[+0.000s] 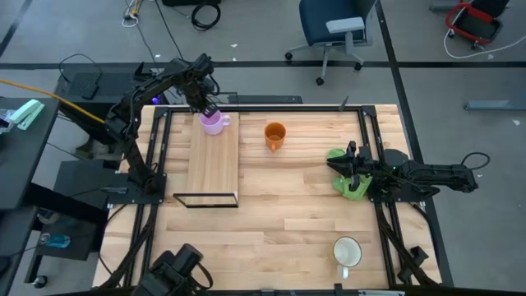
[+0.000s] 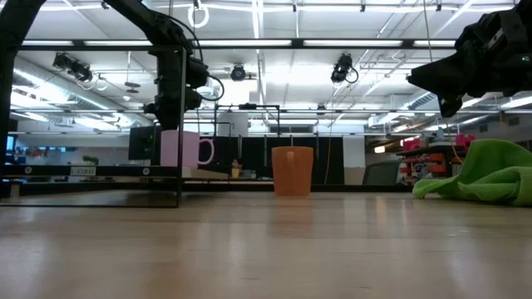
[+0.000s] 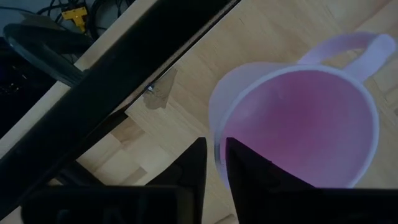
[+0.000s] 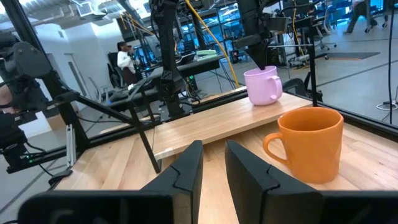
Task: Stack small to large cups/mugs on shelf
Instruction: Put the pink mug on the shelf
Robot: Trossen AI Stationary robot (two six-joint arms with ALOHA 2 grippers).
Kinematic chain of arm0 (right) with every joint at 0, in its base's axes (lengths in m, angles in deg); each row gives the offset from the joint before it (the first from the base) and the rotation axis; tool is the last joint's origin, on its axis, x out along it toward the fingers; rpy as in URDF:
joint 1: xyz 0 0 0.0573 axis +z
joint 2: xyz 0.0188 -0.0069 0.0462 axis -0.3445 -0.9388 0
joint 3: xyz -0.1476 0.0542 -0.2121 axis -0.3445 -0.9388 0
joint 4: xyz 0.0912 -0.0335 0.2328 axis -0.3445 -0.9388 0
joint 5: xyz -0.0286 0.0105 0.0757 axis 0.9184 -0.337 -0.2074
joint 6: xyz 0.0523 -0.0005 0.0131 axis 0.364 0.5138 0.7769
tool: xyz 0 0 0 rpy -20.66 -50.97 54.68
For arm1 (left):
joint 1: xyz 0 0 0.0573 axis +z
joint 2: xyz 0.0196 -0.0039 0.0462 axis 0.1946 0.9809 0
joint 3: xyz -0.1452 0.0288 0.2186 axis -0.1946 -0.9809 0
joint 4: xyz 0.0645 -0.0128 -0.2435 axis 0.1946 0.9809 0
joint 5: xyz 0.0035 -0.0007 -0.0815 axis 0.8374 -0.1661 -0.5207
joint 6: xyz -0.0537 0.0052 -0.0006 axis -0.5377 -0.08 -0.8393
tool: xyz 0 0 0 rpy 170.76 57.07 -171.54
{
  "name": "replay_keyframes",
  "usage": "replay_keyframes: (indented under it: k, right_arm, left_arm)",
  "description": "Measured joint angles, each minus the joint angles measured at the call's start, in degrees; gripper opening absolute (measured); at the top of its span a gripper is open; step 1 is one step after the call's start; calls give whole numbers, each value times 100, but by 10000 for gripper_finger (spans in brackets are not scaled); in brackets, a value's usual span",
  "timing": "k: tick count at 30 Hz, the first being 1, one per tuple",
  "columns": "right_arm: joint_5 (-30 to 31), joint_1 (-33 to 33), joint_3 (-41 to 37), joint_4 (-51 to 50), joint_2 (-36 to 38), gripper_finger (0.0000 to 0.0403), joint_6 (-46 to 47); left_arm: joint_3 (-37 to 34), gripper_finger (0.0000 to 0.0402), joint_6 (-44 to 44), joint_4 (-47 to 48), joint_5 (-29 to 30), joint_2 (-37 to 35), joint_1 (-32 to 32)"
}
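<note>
While the room beyond lies bright under ceiling strip lights, with a grey floor, a blue office chair and a person standing far back, the butcher-block surface fills the frame between the two arms. On its left side lies the shelf, a narrow light-wood board with thin black frames at its ends. The green cloth sits crumpled at the right edge. The light purple mug stands on the shelf's far end; the left hand is partly open astride its rim. The orange mug stands just right of the shelf, the white mug near the front right. The right hand hovers over the cloth, fingers nearly together, grasping nothing.
</note>
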Motion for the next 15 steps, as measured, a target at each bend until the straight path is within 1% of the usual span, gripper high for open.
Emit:
replay_keyframes:
  k: [4,7,12,15]
  right_arm:
    - [0,0,-2,0,0,77,0]
    - [0,2,0,0,0,77,0]
    - [0,0,0,0,0,77,-4]
    - [0,0,-2,0,0,77,-7]
  left_arm:
    - [1,84,318,35,2,0,-22]
    - [1,86,534,55,2,0,-59]
    - [1,71,864,52,2,0,-108]
    - [1,58,916,52,-2,0,-107]
